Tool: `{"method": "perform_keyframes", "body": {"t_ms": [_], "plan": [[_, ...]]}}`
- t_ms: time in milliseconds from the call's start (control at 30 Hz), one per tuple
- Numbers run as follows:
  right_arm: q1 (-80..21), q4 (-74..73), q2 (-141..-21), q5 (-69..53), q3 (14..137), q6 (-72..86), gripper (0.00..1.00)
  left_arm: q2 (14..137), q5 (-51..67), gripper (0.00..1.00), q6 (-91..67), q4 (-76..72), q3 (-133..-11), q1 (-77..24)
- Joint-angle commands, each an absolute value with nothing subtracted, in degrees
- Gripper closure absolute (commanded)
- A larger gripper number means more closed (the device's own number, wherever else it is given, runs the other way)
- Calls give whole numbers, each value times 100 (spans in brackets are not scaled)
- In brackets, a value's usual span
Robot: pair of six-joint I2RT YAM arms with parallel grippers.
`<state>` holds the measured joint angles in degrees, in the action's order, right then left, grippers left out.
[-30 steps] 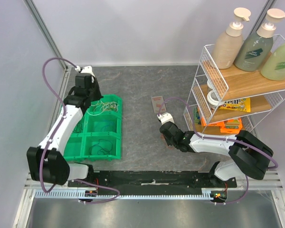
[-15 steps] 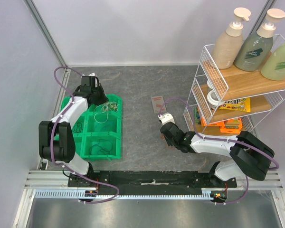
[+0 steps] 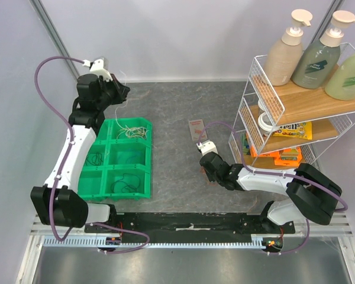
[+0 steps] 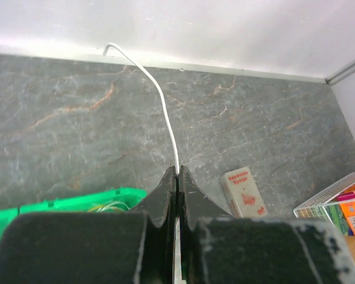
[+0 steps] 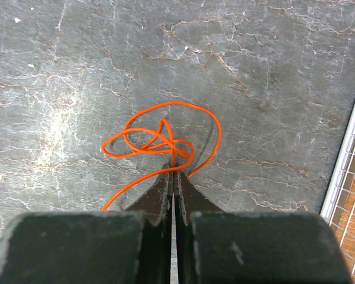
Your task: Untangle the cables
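Observation:
My left gripper [image 3: 123,90] is raised above the far end of the green tray [image 3: 143,192] and is shut on a white cable [image 4: 157,94], which arcs up from the closed jaws in the left wrist view [image 4: 177,173]. A tangle of pale and yellow cables [image 3: 132,132] lies in the tray's far right compartment; dark cables [image 3: 125,180] lie in nearer compartments. My right gripper [image 3: 212,180] is low over the table and shut on a looped orange cable [image 5: 160,142], which rests on the stone surface ahead of the jaws [image 5: 173,171].
A small sponge box [image 3: 197,128] lies on the table mid-way, also seen in the left wrist view [image 4: 244,191]. A white wire rack [image 3: 257,121] with bottles [image 3: 316,50] and snack packs stands at the right. Walls close the left and back.
My left gripper has risen from the tray's far compartment and moved back toward the wall, drawing the white cable up. The right arm has not moved.

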<state>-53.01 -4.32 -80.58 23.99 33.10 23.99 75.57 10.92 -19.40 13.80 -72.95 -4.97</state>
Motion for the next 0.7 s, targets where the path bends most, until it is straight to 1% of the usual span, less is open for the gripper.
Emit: {"method": "perform_keyframes", "body": {"t_ms": [0,133,300,433,567,667], "plan": [[-5282,-273,-7884,2426,3278,2391,98,8111,1924,98,-1143,1177,-7471,-501],[-5282,-264,-7840,2434,3261,2391,98,8262,2083,98,-1090,994,-7103,-475],[-5282,-255,-7866,2417,3270,2391,98,8288,1864,98,-1151,905,-6601,-457],[-5282,-255,-7866,2399,3278,2382,98,8358,1775,98,-1764,1054,-6338,-448],[-5282,-255,-7857,2426,3270,2391,98,8367,1960,98,-2608,739,-5732,-439],[-5282,-264,-7857,2417,3261,2391,98,8586,1732,98,-2934,852,-5599,-396]]}}
